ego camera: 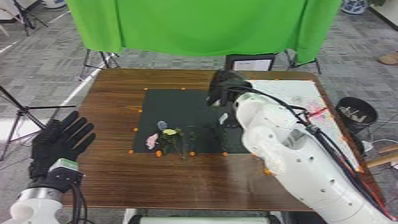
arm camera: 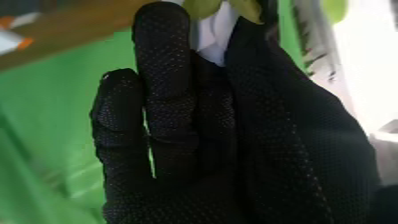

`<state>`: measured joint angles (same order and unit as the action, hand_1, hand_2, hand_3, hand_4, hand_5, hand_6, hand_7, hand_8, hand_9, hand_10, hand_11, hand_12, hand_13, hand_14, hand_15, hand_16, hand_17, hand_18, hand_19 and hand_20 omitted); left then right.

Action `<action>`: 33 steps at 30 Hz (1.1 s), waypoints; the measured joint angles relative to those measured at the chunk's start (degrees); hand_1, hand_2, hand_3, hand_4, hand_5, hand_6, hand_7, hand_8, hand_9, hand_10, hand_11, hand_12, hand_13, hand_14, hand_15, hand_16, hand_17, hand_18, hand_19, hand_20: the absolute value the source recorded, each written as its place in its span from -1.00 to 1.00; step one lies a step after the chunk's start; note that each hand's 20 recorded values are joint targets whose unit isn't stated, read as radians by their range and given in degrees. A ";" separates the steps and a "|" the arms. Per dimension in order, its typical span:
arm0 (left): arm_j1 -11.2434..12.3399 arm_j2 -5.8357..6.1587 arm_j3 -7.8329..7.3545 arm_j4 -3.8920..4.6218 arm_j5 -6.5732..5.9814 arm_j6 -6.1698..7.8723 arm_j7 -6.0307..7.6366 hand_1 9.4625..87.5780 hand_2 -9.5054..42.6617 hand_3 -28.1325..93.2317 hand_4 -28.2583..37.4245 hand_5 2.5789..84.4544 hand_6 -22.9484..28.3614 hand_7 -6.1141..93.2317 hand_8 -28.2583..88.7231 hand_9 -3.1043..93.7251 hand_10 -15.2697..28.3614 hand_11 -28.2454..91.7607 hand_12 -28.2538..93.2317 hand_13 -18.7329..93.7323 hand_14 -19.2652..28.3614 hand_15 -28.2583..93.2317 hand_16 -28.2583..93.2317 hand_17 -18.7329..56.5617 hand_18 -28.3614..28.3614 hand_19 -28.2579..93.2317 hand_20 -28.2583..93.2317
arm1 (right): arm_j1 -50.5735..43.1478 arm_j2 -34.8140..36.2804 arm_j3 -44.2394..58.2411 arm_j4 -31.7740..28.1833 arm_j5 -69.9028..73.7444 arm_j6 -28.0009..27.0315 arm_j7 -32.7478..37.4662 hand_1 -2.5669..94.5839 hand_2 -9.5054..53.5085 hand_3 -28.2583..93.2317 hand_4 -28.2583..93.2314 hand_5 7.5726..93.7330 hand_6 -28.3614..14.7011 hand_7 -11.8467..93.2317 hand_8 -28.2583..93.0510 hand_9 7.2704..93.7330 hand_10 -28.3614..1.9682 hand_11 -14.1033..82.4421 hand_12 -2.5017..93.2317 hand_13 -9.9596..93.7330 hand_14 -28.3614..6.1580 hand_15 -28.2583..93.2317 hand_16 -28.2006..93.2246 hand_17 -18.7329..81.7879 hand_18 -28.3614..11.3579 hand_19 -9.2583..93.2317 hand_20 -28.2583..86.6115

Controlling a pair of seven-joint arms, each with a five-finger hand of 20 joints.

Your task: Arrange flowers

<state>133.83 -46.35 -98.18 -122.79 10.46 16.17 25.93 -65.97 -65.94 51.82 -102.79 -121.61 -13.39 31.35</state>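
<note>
At the left table edge, my left hand (ego camera: 60,141) is open with its fingers spread. My right hand (ego camera: 226,86) is above the upper right part of the black mat (ego camera: 173,102). From the right wrist, my hand (arm camera: 178,140) pinches a white flower (arm camera: 213,36) with green leaves (arm camera: 202,7) between thumb and fingers; the stem is hidden. A pink flower (ego camera: 152,141), a yellow flower (ego camera: 170,132) and a bluish flower (ego camera: 162,125) lie close together on the mat with green stems. A small white item (ego camera: 223,118) is right of them, partly beside my right arm.
A white sheet (ego camera: 282,90) with reddish marks covers the table's right side. Orange markers ring the mat. A dark-framed board (ego camera: 251,65) stands at the far edge, before a green cloth (ego camera: 204,25). A black bin (ego camera: 356,111) stands right of the table (ego camera: 115,175).
</note>
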 measured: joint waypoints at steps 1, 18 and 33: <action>0.00 0.00 -0.09 0.00 0.06 0.00 -0.13 -0.54 -0.18 0.69 -0.99 -0.06 0.29 -0.61 -0.66 -0.23 0.47 -0.18 -0.33 -0.25 0.51 0.06 -0.63 -0.72 0.58 0.09 -0.38 | -0.13 -0.83 -0.30 0.20 -0.03 -0.26 -0.03 0.31 -1.00 0.58 -1.00 0.66 0.44 -0.38 -0.53 0.91 0.42 -0.57 -0.13 0.69 0.36 0.01 0.19 0.15 -0.56 0.75 0.14; -0.50 -0.12 -0.35 0.04 0.53 0.09 -1.33 -0.54 -0.16 0.69 -0.99 -0.06 0.29 -0.60 -0.66 -0.23 0.46 -0.18 -0.33 -0.25 0.51 0.07 -0.63 -0.72 0.58 0.10 -0.38 | -2.47 -4.48 -3.84 4.61 -2.46 -1.94 -0.85 0.27 -1.00 0.58 -1.00 0.56 0.41 -0.41 -0.56 0.85 0.42 -0.59 -0.20 0.68 0.34 0.03 0.16 0.15 -0.57 0.76 0.12; -1.00 -0.40 -0.22 0.40 0.38 0.10 -1.58 -0.53 -0.18 0.69 -0.98 -0.06 0.25 -0.58 -0.67 -0.22 0.46 -0.18 -0.32 -0.25 0.51 0.07 -0.63 -0.72 0.58 0.09 -0.38 | -3.19 -6.67 -3.69 5.25 -2.10 -3.10 -0.53 0.13 -1.00 0.64 -1.00 0.37 0.30 -0.40 -0.61 0.60 0.26 -0.47 -0.41 0.59 0.24 0.10 0.05 0.11 -0.60 0.75 0.08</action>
<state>132.83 -46.75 -98.40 -122.39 10.85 16.26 24.35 -69.16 -72.61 48.13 -97.54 -123.72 -16.49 30.82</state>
